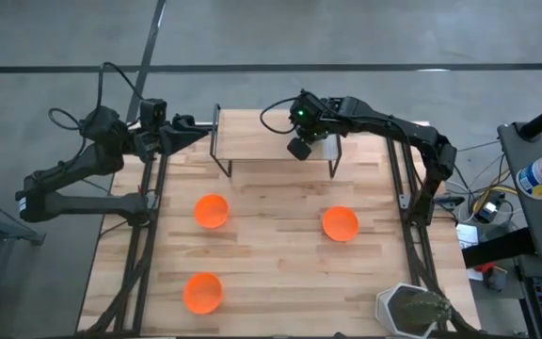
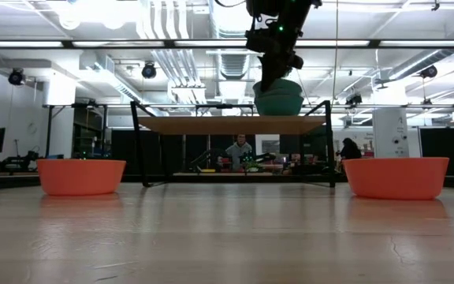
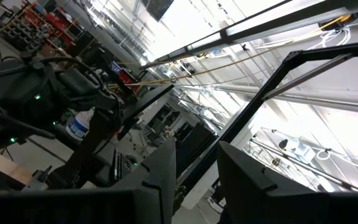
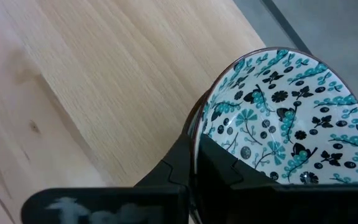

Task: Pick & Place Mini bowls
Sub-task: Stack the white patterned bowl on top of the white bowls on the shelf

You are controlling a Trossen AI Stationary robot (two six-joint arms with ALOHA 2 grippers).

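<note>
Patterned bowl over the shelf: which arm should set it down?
Right. The right gripper is pinching the rim of the patterned bowl just above the wooden shelf. The left gripper sits at the table's far left edge, holding nothing, away from the three orange bowls.

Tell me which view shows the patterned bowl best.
The right wrist view: the patterned bowl takes up much of its right side, the right gripper pinching its rim. The low view shows only its teal side above the shelf; the high view hides it; the left wrist view misses it.
</note>
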